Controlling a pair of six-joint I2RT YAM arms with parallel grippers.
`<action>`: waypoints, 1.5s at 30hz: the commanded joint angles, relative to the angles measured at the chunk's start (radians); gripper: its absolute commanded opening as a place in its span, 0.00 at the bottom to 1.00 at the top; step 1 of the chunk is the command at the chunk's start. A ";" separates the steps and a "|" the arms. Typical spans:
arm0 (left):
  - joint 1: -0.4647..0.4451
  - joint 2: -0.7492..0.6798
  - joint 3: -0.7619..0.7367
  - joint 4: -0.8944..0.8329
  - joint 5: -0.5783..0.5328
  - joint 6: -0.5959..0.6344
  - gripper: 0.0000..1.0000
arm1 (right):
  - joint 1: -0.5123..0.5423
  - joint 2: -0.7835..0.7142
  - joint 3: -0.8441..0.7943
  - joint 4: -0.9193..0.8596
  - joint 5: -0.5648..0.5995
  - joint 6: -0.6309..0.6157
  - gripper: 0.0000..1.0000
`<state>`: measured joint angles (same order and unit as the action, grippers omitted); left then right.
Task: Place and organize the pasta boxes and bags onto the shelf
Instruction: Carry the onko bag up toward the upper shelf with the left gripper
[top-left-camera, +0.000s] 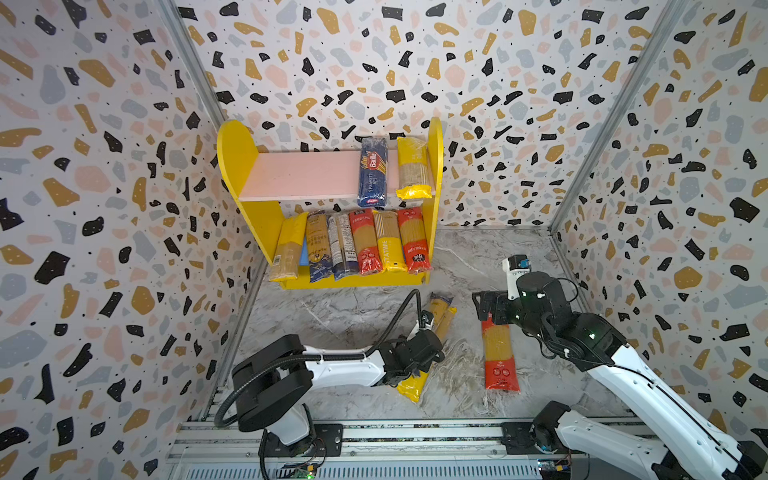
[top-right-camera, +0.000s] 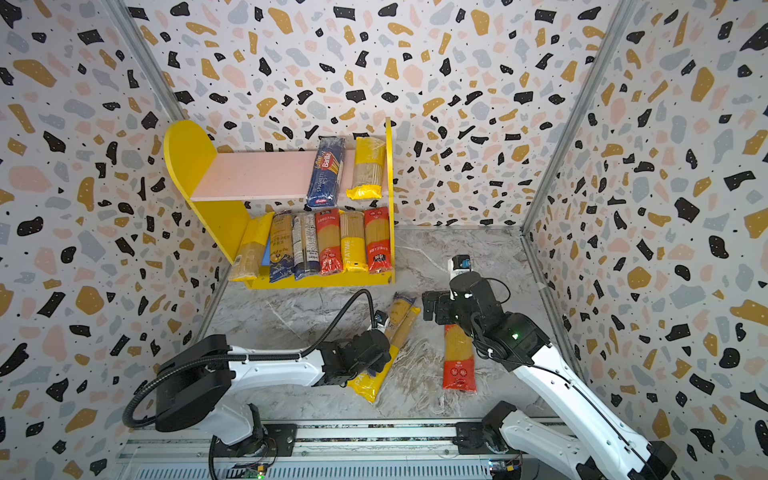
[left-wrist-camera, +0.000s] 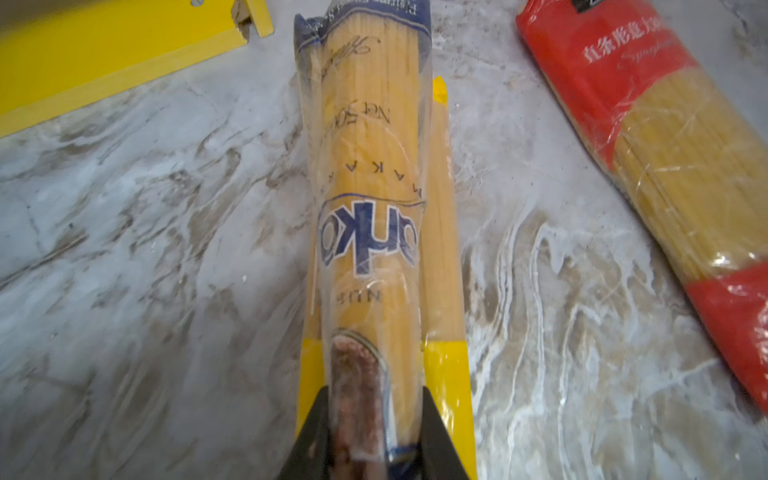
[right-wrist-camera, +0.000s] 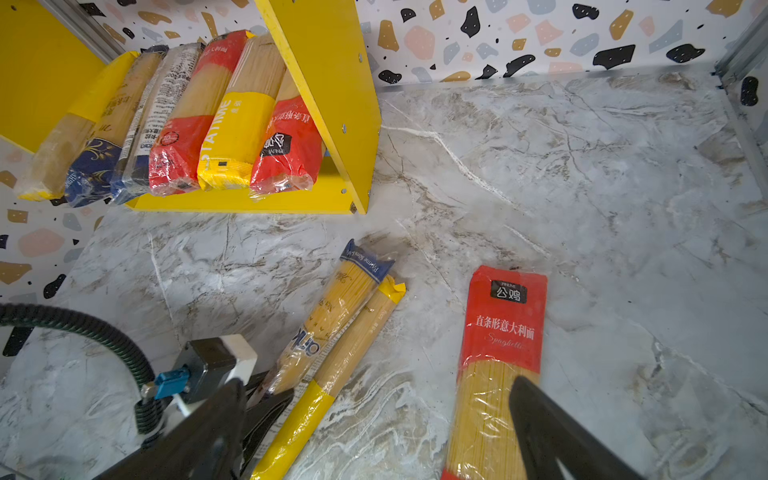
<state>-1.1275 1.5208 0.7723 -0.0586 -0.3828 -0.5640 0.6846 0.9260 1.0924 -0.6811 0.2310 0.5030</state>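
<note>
A slim clear spaghetti pack with blue ends (left-wrist-camera: 370, 208) lies on the grey marble bench (left-wrist-camera: 145, 249), lower middle of both top views, resting on a yellow-ended pack (left-wrist-camera: 442, 249). It looks light and stiff lengthwise, with slick film and brittle noodles; a hold nearer its middle would likely balance better. The left tool (left-wrist-camera: 374, 403) is clamped on its near end, arm low. The right tool (top-left-camera: 484, 307) hangs spread wide over a red pack (right-wrist-camera: 503, 324). The shelf (top-left-camera: 232, 158) stands behind.
</note>
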 joint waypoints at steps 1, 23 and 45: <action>-0.006 -0.132 -0.001 -0.076 -0.029 0.002 0.00 | -0.003 -0.017 0.005 -0.008 -0.001 -0.005 0.99; -0.007 -0.739 0.240 -0.611 -0.364 -0.011 0.00 | 0.193 0.116 0.179 0.100 -0.109 -0.083 0.99; -0.006 -0.704 0.662 -0.738 -0.663 0.138 0.00 | 0.204 0.151 0.293 0.088 -0.093 -0.133 0.99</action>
<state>-1.1297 0.8001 1.3674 -0.9230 -0.9279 -0.4938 0.8833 1.0985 1.3369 -0.5919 0.1280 0.3901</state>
